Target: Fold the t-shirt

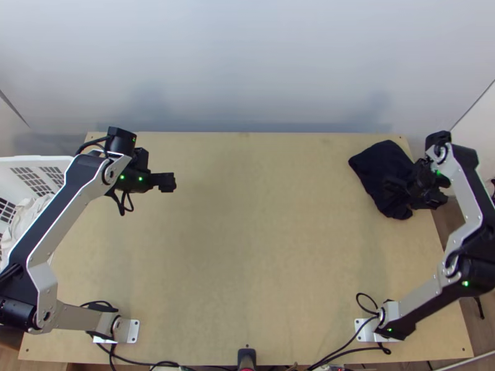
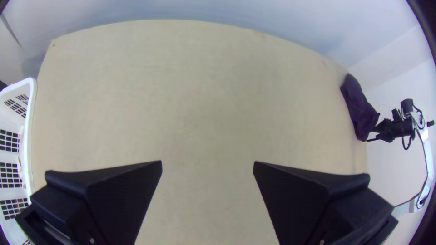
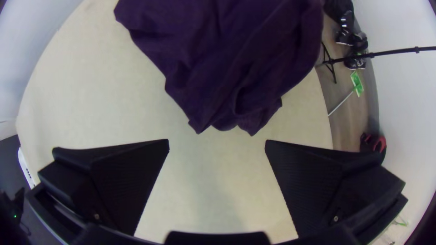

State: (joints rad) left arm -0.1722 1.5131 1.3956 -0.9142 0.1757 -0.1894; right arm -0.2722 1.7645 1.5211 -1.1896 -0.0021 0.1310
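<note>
T-shirt, long axis slanting far-left to near-right, left gripper and right gripper fingers apart.

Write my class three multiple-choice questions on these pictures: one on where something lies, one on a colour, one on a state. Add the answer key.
1. Where on the table does the T-shirt lie?
A) Near the far right corner
B) In the middle
C) Near the near left corner

2. What colour is the basket?
A) Red
B) Green
C) White

3. How is the right gripper?
A) Shut on the T-shirt
B) Open
C) Shut on nothing

Key:
1: A, as the top view shows the dark cloth close to that corner.
2: C, as its rim shows white beyond the table's left edge.
3: B, as its fingers stand wide apart.
</note>
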